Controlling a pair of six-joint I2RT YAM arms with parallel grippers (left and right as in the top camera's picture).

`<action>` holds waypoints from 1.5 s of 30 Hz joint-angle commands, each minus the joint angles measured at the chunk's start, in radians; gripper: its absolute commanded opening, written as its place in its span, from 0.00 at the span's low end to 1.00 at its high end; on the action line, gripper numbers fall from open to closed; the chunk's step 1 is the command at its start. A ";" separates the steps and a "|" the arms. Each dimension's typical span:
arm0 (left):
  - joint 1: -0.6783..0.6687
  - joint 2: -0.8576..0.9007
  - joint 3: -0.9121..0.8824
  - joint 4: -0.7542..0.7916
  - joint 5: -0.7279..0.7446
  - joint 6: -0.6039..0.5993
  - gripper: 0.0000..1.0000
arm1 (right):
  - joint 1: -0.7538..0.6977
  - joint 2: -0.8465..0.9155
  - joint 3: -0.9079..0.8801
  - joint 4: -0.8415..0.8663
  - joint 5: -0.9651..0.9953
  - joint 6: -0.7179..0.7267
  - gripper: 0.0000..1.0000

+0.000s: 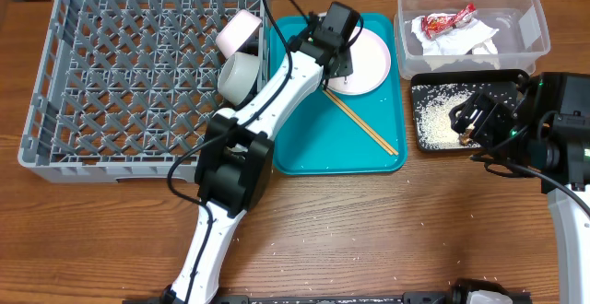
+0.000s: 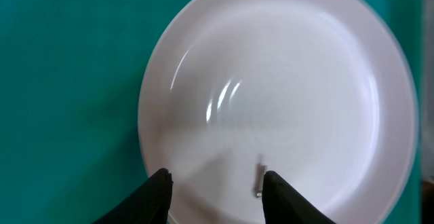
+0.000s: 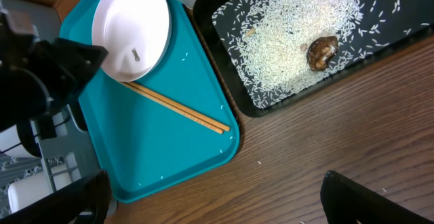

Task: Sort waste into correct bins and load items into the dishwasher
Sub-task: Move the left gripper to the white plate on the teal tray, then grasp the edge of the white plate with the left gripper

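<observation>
since the plate [image 1: 369,60] is the piece in play, start overhead: it lies flat at the top of the teal tray [image 1: 304,147], with the left gripper [image 1: 337,63] over its left rim. the chopsticks [image 1: 361,122] lie just beside it on the same tray. two white pieces, likely bowls [image 1: 241,74], sit at the right edge of the rack [image 1: 111,74]. the wrapper [image 1: 449,18] and napkin [image 1: 466,41] are in the tub [image 1: 539,28]. the right gripper [image 1: 464,118] hangs over the black tray [image 1: 419,87].

left wrist: the jaws stand apart with nothing between them, and the fingertips [image 2: 159,190] are over the plate's edge. you can't tell if they touch it. the glare says glossy, so judge it slick, stiff, breakable and fairly light. lying flat, it gives you no face to pinch. take the rim, one finger under the lip and one on top, and expect it to skate on the smooth tray.

right wrist: the right jaws are wide apart and empty. the rice [image 3: 291,27] and scrap [image 3: 321,51] lie in the black tray, and the plate and chopsticks are on the teal tray.
</observation>
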 commanded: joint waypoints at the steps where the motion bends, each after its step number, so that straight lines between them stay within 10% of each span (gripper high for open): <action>1: 0.024 0.035 -0.011 -0.004 -0.007 -0.073 0.44 | -0.003 -0.003 0.018 0.002 0.007 -0.003 1.00; 45: 0.044 -0.008 0.099 -0.248 -0.070 0.073 0.42 | -0.003 -0.003 0.018 0.002 0.007 -0.003 1.00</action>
